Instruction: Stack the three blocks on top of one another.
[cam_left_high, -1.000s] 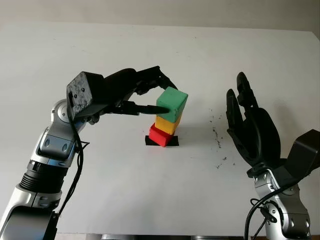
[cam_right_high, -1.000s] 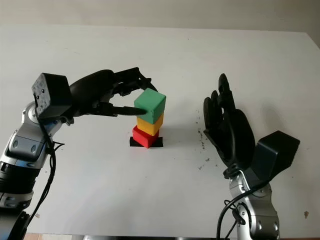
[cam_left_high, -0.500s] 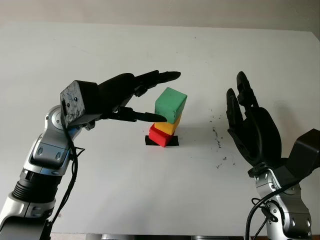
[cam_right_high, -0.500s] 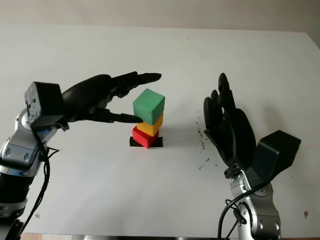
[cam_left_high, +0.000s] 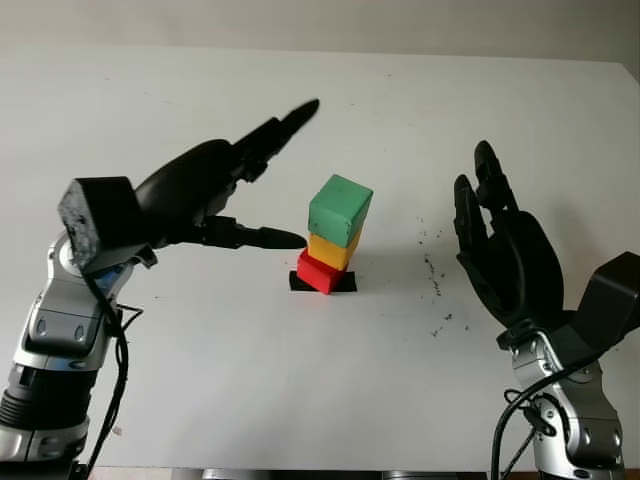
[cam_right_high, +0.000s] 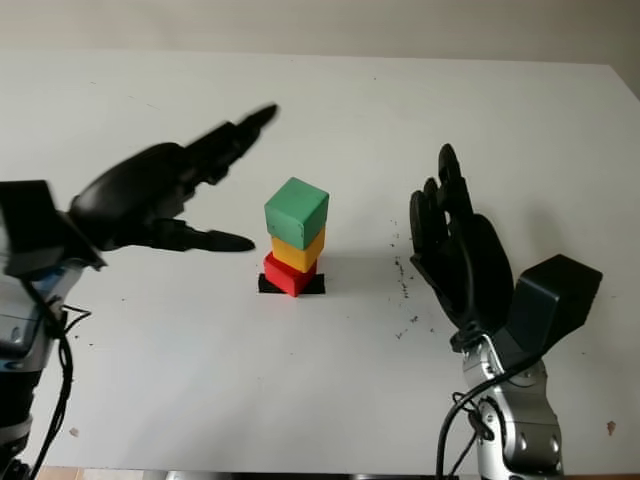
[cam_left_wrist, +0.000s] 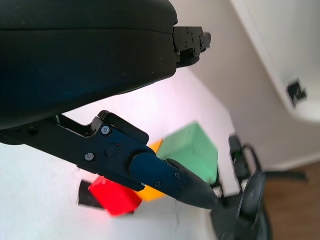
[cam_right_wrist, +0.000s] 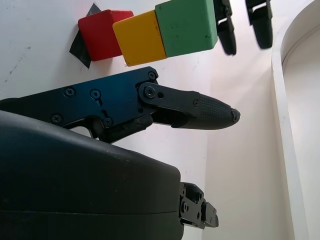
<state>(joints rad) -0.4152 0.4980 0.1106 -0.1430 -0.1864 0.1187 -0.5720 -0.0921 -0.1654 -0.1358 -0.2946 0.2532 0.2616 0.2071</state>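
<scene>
On the white table (cam_left_high: 200, 400), mid-field: three blocks stacked, both my hands open and holding nothing.
Red block (cam_left_high: 318, 270) sits on a black patch (cam_left_high: 345, 285); yellow block (cam_left_high: 334, 248) is on the red one, green block (cam_left_high: 341, 210) on top, each set slightly askew to the one below. My left hand (cam_left_high: 215, 185) hangs above the table just left of the stack, one fingertip (cam_left_high: 285, 238) near the yellow block, apart from it. My right hand (cam_left_high: 505, 255) stands upright right of the stack, palm facing it, well apart. Dark specks (cam_left_high: 435, 275) mark the table between stack and right hand.
</scene>
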